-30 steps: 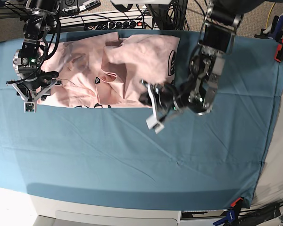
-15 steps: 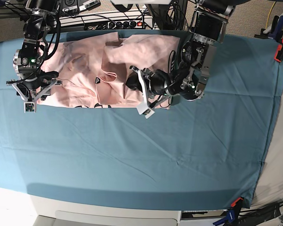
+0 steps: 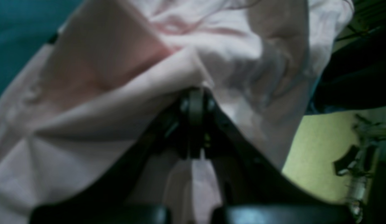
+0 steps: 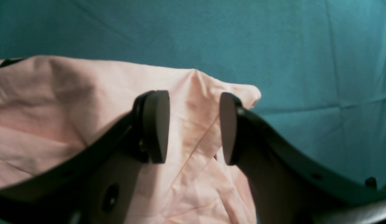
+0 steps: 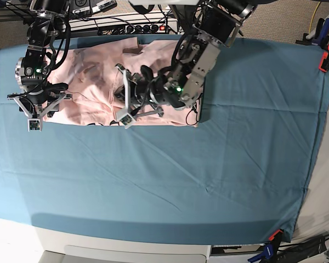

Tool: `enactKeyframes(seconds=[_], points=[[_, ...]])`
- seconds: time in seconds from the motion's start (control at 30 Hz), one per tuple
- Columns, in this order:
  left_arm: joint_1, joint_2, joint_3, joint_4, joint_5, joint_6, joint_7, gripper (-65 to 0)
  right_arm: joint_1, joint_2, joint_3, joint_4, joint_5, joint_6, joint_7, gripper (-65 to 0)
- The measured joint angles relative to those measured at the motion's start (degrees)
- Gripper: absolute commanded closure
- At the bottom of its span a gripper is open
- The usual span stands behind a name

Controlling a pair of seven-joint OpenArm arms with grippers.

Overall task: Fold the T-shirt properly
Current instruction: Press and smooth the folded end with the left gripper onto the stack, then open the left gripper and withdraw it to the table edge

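Only seen close up: left gripper (image 3: 195, 107) pinching pale pink cotton T-shirt (image 3: 96, 102) fold; right gripper (image 4: 193, 127) gaping over its corner. Bare teal table cloth (image 5: 170, 175) ahead.

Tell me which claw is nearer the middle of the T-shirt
Left. The left claw, shut on a fold of the T-shirt, is over its middle. The right claw hangs open above the shirt's outer corner.
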State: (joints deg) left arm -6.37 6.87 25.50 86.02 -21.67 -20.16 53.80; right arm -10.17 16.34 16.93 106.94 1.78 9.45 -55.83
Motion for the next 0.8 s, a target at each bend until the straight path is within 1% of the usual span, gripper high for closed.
enactKeyframes(seconds=[0.07,0.2,0.33,0.4,0.47,0.6,0.67,0.73,0.8], points=[[-0.07,-0.07,0.00,0.00,0.66,0.00,-1.11,0.0,-0.02,0.00,0.00,0.00,0.02,0.00,0.00,-26.7],[-0.42,-0.11,-0.02,0.00,5.81,0.00,-4.98,0.0,-0.02,0.00,0.00,0.00,0.02,0.00,0.02,-26.7],[-2.27,-0.61,0.02,0.00,7.34,-0.02,-5.09,0.0,-0.02,0.00,0.00,0.00,0.02,0.00,0.00,-26.7],[-3.98,-1.40,0.02,0.00,7.37,0.02,-3.54,0.0,0.00,0.02,0.00,0.00,0.02,0.00,0.04,-26.7],[-5.79,-1.68,-0.11,0.00,7.32,1.73,-1.53,0.0,0.00,0.00,0.00,0.00,0.02,0.02,0.00,-26.7],[-9.44,-1.49,-0.11,0.00,7.06,1.68,1.86,0.0,-0.04,0.00,0.00,0.00,-0.22,0.07,-1.14,-26.7],[-10.54,-1.68,-0.11,0.00,7.04,1.64,2.43,0.0,-0.02,0.00,0.00,0.00,-2.08,0.20,-1.14,-26.7],[-11.28,-2.78,-0.02,0.00,7.08,1.51,2.78,0.0,0.00,0.00,0.00,0.00,-4.44,0.20,-1.14,-26.7],[-11.80,-4.66,0.00,0.00,8.24,1.49,2.75,0.0,-0.04,0.20,0.00,0.00,-5.66,0.20,-1.86,-26.7]])
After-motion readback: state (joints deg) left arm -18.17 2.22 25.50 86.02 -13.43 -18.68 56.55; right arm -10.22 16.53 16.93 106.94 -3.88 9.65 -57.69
